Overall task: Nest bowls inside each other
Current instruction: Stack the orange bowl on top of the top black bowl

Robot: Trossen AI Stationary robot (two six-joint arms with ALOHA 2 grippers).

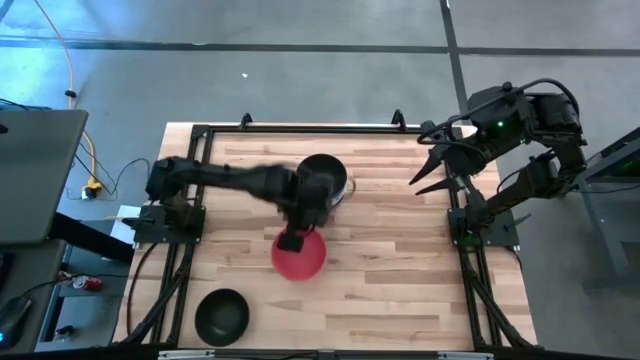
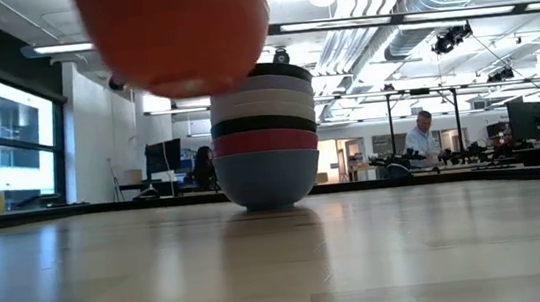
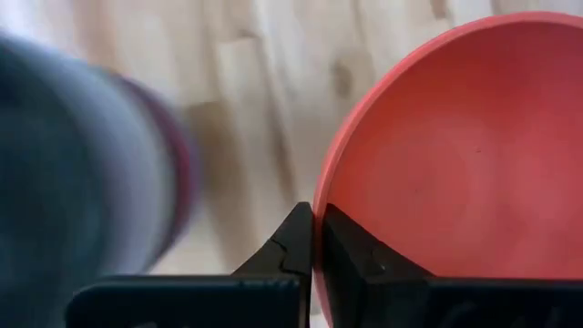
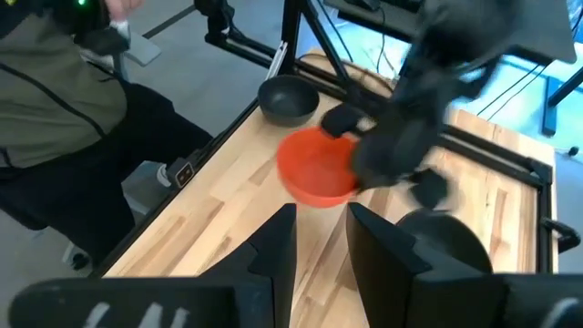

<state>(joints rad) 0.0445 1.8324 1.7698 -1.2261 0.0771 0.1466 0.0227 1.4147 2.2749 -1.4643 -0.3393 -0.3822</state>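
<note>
I have most bowls nested in one stack (image 2: pixel 265 136) mid-table. My left gripper (image 3: pixel 314 239) pinches the red bowl's (image 1: pixel 299 254) rim, holding it aloft beside the stack. That bowl and a lone black bowl (image 1: pixel 221 314) near the table's front-left corner remain, I judge; my right gripper (image 1: pixel 428 160) waits, fingers spread, over the right edge.

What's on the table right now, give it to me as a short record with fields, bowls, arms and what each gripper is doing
stack: nested bowls near the table's middle, blue at the bottom, black on top
red bowl: lifted off the table, pinched at its rim by the left gripper, beside the stack
loose bowl: one black bowl alone near the table's front left corner
right gripper: open, raised at the table's right edge, holding nothing
table: light wood
</note>
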